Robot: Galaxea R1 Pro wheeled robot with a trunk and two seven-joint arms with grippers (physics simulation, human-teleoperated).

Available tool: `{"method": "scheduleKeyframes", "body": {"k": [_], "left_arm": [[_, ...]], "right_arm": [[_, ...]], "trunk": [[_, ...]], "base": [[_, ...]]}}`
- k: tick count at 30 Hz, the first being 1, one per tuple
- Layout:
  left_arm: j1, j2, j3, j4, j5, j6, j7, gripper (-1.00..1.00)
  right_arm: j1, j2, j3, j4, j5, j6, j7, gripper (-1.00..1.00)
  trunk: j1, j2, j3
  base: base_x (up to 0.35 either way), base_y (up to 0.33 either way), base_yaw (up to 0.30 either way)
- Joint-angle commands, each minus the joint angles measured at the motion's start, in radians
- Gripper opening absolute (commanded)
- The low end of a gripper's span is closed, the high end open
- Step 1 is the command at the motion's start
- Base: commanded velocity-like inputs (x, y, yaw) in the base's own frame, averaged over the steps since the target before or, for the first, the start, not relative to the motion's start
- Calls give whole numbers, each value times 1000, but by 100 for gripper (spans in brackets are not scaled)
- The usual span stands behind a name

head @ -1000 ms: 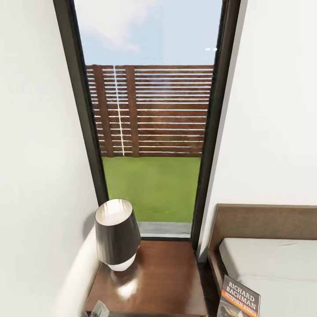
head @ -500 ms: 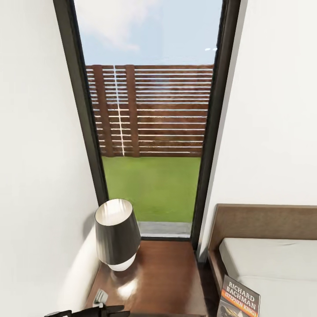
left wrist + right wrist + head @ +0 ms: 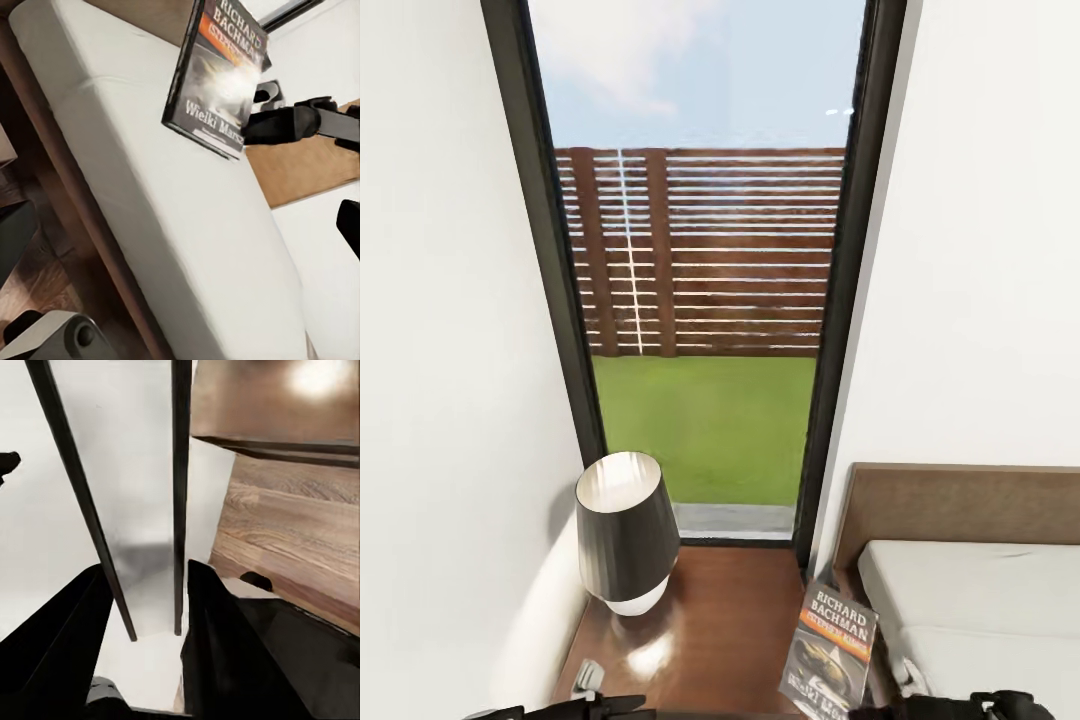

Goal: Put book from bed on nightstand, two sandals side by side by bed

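Paperback lifted off the bed, over the gap by the nightstand

The right gripper (image 3: 255, 127), a matte black two-finger claw, is clenched on the lower edge of the book (image 3: 830, 650), a thin glossy paperback with a dark grey cover, an orange band and white lettering; the book is held tilted, clear of the light grey mattress of the bed (image 3: 970, 600), between that and the polished dark brown top of the nightstand (image 3: 730, 620). At the head view's lower edge the left gripper (image 3: 590, 690) sits near the nightstand's front corner; whether it is released or closed I cannot tell. Beyond it stands a lamp (image 3: 625, 530) with a tapered dark shade on a white base. Farthest back are a tall dark-framed window (image 3: 705, 300), a slatted fence and grass.
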Motion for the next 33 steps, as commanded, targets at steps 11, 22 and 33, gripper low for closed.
{"method": "scheduleKeyframes", "body": {"k": [11, 22, 33], "left_arm": [[0, -1, -6, -1, 8, 10, -2, 100], [0, -2, -7, -2, 7, 9, -2, 100], [0, -3, -7, -2, 7, 9, -2, 100]], "right_arm": [[-5, 143, 2, -343, -10, 303, -249, -100], [-9, 149, -179, -341, -225, 311, -265, -100], [-9, 228, -223, -248, -301, 358, -381, -100]], "trunk": [[0, -1, -1], [0, -1, -1], [0, -1, -1]], "base": [[0, 0, 0], [0, 0, 0], [0, 0, 0]]}}
